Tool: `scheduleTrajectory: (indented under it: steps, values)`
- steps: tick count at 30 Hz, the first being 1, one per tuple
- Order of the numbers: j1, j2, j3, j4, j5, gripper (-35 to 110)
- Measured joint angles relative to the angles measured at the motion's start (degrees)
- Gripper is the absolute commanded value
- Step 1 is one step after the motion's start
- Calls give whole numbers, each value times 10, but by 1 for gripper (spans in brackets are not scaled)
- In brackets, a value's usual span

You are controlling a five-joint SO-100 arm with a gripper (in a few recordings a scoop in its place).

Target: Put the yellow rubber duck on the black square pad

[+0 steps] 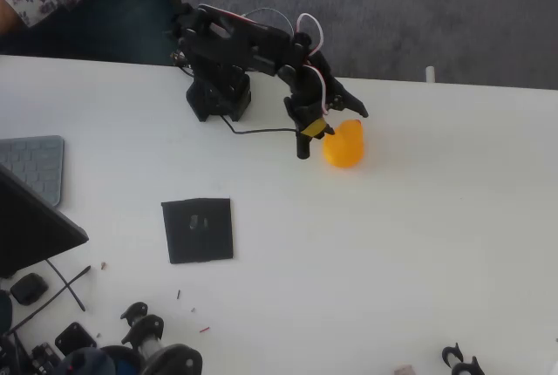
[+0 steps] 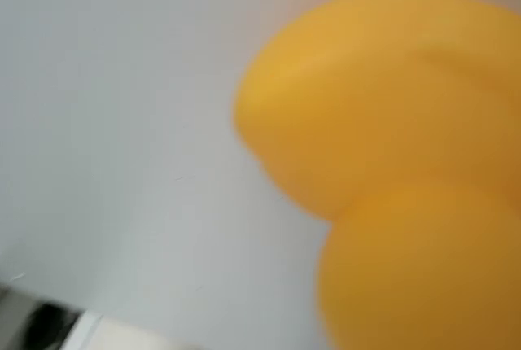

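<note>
- While my gripper hangs over the white table in the overhead view, my fingers are spread apart: one long black finger points down at the left edge of the yellow rubber duck, the other reaches over the duck's top right.
- Cannot tell whether either finger is actually touching the duck; from above they look just beside it, not clamped.
- Duck sits on the table right of my base, in the upper middle of the overhead view.
- Wrist view: duck blurred and very close, taking the right half, bare table on the left.
- Black square pad lies flat on the table, well apart from the duck, down and to the left in the overhead view; faint grey marks near its centre, not readable.
- Yellow tag on my wrist, no legible writing.
- Grey keyboard at the left edge; keys too blurred to read.
- Black parts scattered along the bottom edge.
</note>
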Motion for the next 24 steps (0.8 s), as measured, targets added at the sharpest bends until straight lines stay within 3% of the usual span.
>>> scheduleTrajectory:
  steps: [16,24]
  values:
    - [-21,-212,-73,0,0,32]
    - [-21,-219,-75,0,0,31]
